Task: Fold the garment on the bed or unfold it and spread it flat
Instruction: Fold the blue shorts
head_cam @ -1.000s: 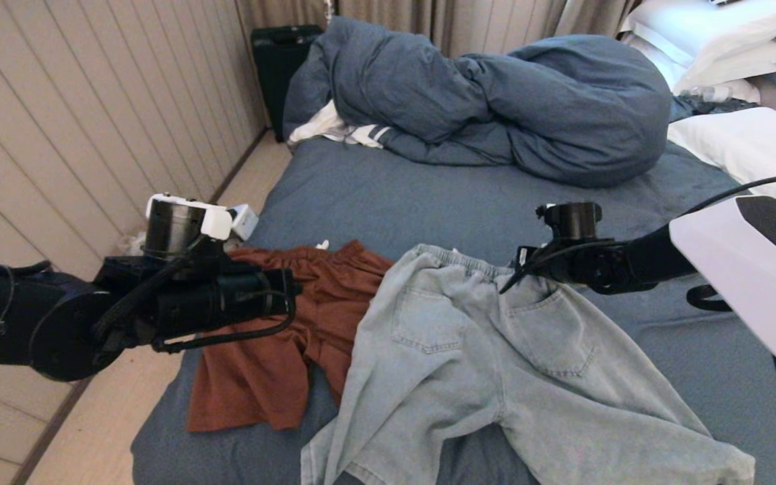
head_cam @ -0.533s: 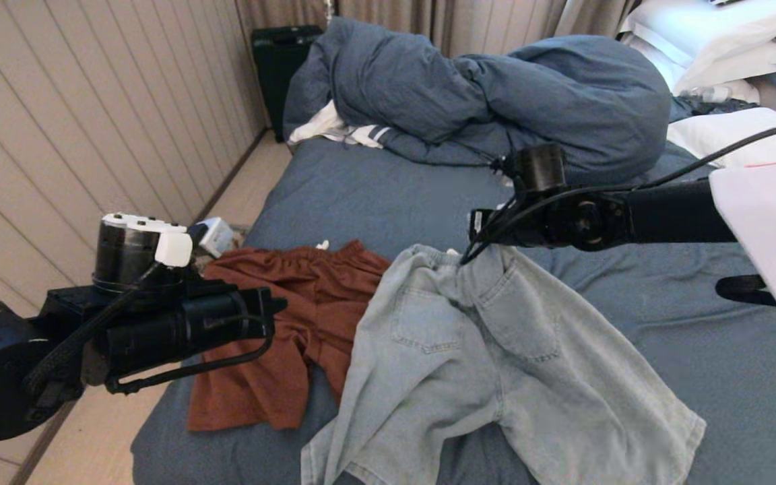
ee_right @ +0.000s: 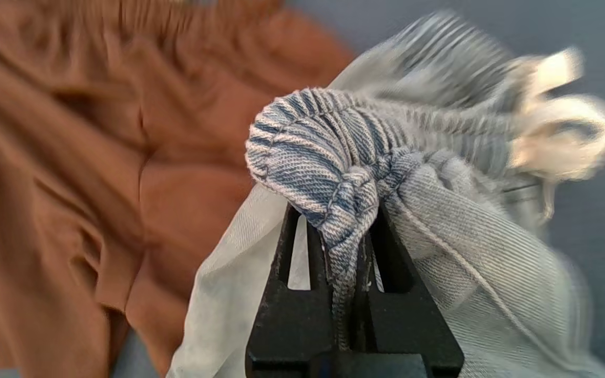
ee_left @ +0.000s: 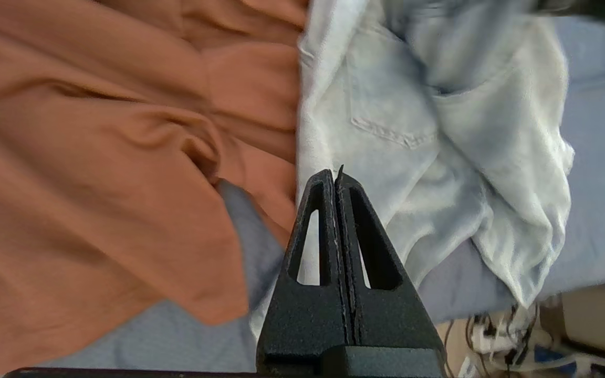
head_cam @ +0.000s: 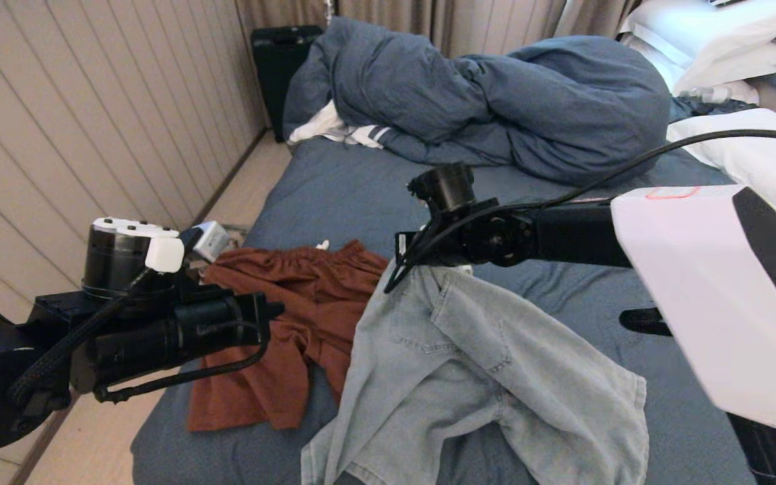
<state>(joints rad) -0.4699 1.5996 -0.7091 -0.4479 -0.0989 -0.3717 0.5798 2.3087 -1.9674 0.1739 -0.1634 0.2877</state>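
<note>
The jeans [head_cam: 469, 377] lie across the near part of the bed [head_cam: 374, 195], their waistband lifted off the sheet by the right tool [head_cam: 398, 259] — its jaws are clenched on a bunched fold of that band. The right wrist view shows the pinched denim up close, weave and all; the head view cannot. The left tool [ee_left: 335, 176], jaws pressed together on nothing, hangs over the seam where the rust shorts [head_cam: 280, 337] meet the jeans. No writing is readable.

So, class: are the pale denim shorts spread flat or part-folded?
Part-folded: right gripper pinches the waistband of the denim shorts, doubling one side over.
</note>
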